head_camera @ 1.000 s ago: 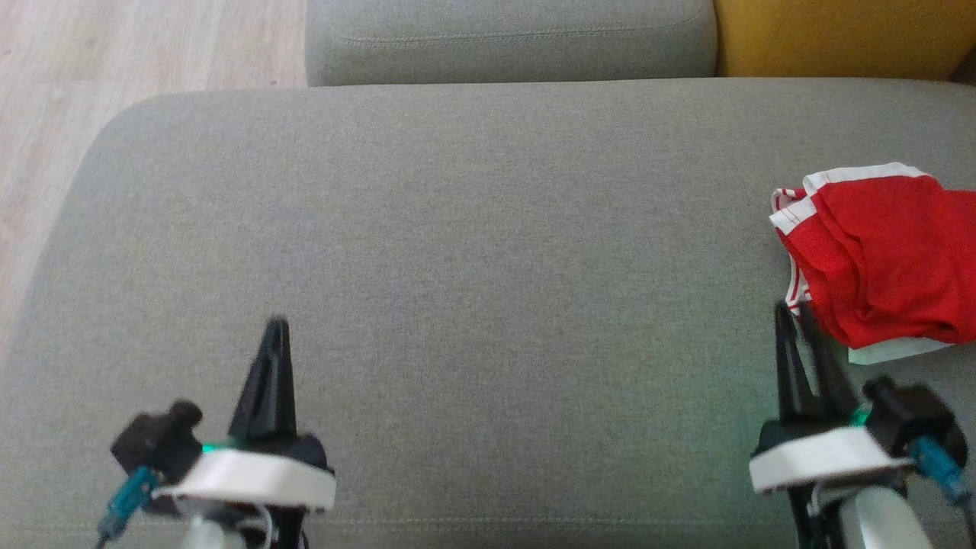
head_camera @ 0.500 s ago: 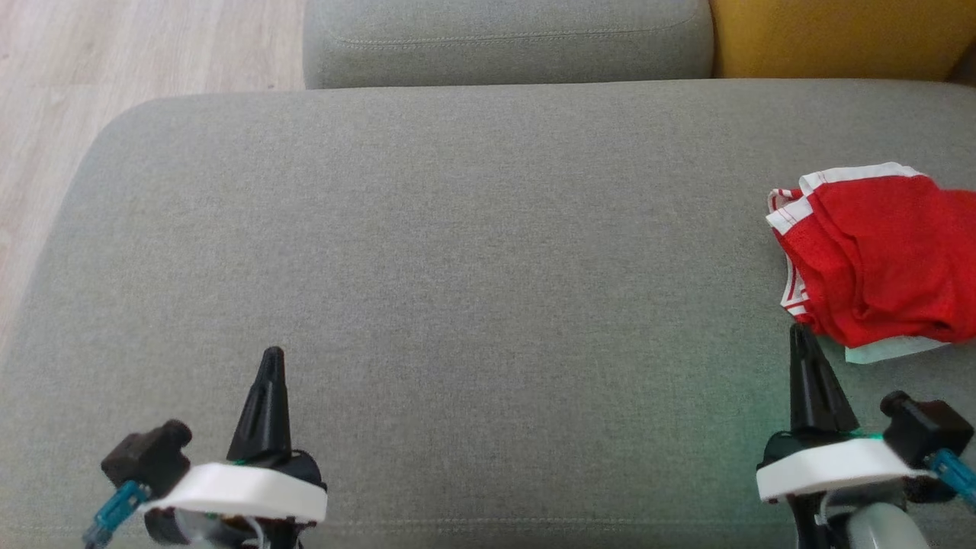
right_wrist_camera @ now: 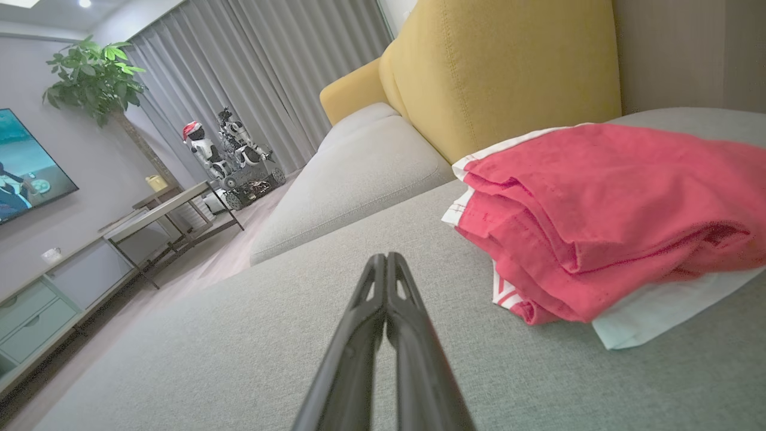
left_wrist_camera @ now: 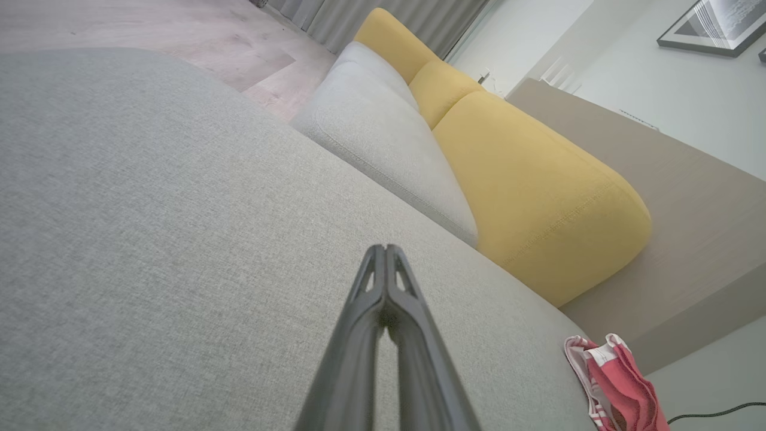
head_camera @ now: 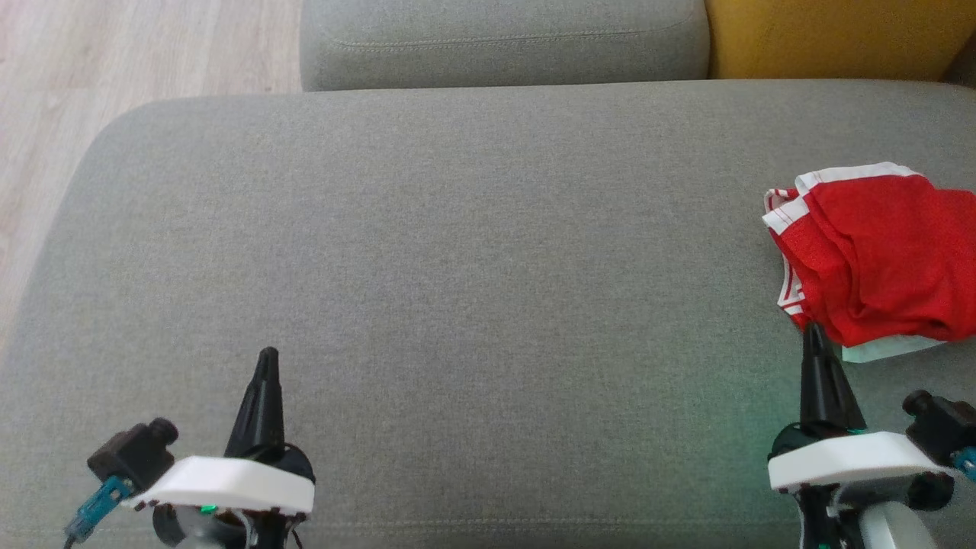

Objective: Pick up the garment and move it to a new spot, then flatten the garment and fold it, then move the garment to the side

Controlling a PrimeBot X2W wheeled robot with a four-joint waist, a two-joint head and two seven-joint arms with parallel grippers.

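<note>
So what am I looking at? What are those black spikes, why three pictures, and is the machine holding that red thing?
This is a two-armed robot. The top-down picture comes from a camera on its head; the black spikes are its left gripper and right gripper, each a pair of long fingers pressed shut. The other two pictures come from a camera on each wrist, looking along those fingers. On the grey sofa seat lies a red garment with white trim, bunched in loose folds, close by the right gripper's tip. Nothing is held: both grippers are closed on air.
</note>
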